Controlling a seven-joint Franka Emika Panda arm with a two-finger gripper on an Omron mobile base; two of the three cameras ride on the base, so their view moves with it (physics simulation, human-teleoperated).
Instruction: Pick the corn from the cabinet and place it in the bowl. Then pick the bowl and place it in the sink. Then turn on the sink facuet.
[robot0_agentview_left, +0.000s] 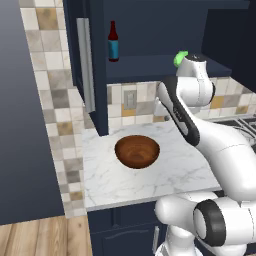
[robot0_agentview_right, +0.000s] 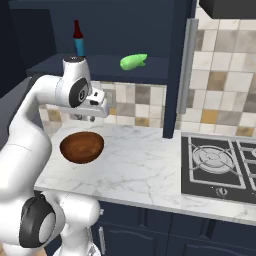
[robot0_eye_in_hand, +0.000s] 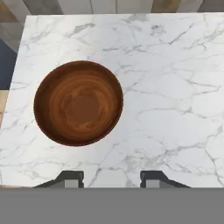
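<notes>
The green corn lies on the inner shelf of the open navy cabinet; in the left base view the corn peeks out from behind my arm. On the marble counter below sits the empty reddish-brown bowl. My gripper hangs over the counter just in front of the bowl and points straight down. In the hand view the bowl lies to the upper left of the gripper, whose fingertips stand apart with nothing between them. The sink and the sink facuet are out of view.
A dark bottle with a blue label stands on the same shelf, left of the corn. The cabinet door with its grey bar handle hangs open at the left. A black stove borders the counter on the right.
</notes>
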